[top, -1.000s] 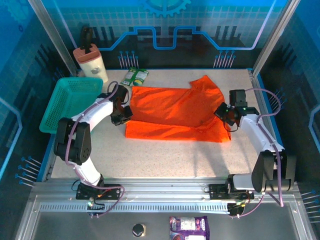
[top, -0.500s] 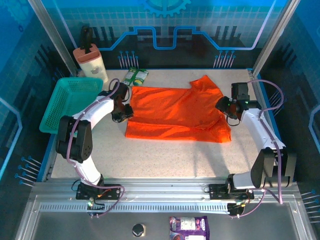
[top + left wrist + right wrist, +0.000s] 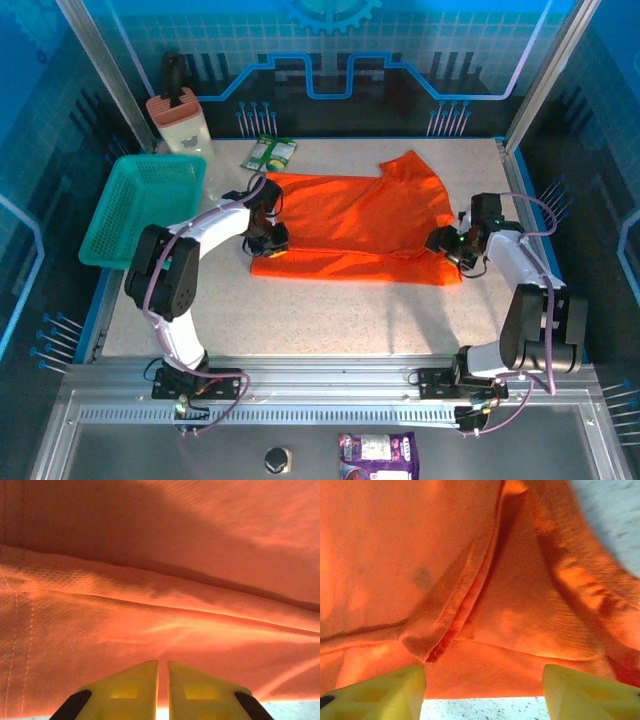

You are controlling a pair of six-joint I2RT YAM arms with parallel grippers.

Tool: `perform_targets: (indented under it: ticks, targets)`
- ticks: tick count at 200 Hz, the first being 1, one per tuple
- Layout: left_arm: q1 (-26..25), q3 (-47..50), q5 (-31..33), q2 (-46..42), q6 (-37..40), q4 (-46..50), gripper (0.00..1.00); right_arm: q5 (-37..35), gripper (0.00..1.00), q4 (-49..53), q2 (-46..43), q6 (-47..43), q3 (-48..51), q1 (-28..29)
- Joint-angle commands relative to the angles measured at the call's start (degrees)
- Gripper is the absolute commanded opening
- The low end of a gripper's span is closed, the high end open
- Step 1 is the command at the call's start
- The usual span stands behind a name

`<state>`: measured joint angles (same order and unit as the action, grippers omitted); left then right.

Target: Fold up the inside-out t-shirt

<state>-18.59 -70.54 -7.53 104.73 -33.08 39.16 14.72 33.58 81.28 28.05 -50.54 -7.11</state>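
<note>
Both grippers have shifted nearer since half a second ago: the left one has come rightward onto the shirt's near-left corner, and the right one has dropped to the shirt's near-right corner.

Left gripper (image 3: 271, 240): low at the near-left corner of the garment. In the left wrist view the left gripper (image 3: 162, 680) has its yellow fingers (image 3: 132, 685) drawn almost together, a thin slit between them. Orange cloth is seen through the slit.

Right gripper (image 3: 446, 246): low at the near-right corner. In the right wrist view the right gripper (image 3: 482, 692) has its yellow fingers (image 3: 375, 692) set wide apart, gripping nothing. Orange cloth lies just beyond them and a strip of speckled table shows between.

Inside-out t-shirt (image 3: 350, 215): bright orange-red, spread flat across the middle of the table between the two grippers. One sleeve points to the far right. A folded band runs along the near edge. Seam and fold lines show close up in the left wrist view (image 3: 175, 580), a stitched hem in the right wrist view (image 3: 420, 555).

Table (image 3: 330, 320): pale, speckled.

Teal mesh basket (image 3: 140, 205): left edge, well apart from the shirt.

Green packet (image 3: 270, 153): far side, just beyond the shirt's far-left corner.

Beige container (image 3: 178, 120): far-left corner, dark top.
</note>
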Motion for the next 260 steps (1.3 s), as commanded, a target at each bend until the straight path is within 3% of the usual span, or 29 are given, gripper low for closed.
perform_targets:
  ticks: [1, 75, 123, 184, 231, 260]
  targets:
    - [1.32, 1.12, -0.38, 1.91, -0.33, -0.21, 0.12, 8.8, 0.72, -7.34, 2.67, -0.25, 2.11, -0.81]
    - [5.29, 8.55, -0.11, 2.17, -0.37, -2.19, 0.12, 12.06, 0.75, -16.18, 17.15, 8.53, 3.29, -9.44]
    - [6.02, 8.89, 1.27, -1.1, -0.72, -1.36, 0.13, 5.28, 0.76, -9.65, 6.72, 7.93, 4.31, -10.16]
    - [4.01, 4.98, -3.68, -4.0, -0.23, 0.04, 0.13, 10.48, 0.76, -4.06, -0.66, 9.2, 6.32, -5.98]
    - [4.04, 7.12, -2.87, -0.37, 1.23, -0.36, 0.13, 7.73, 0.78, -6.49, 4.11, 11.04, 9.08, -7.25]
    - [4.26, 11.33, -1.62, -1.27, 0.77, -1.34, 0.13, 0.26, 0.8, -3.3, 5.74, 12.8, 9.97, -8.91]
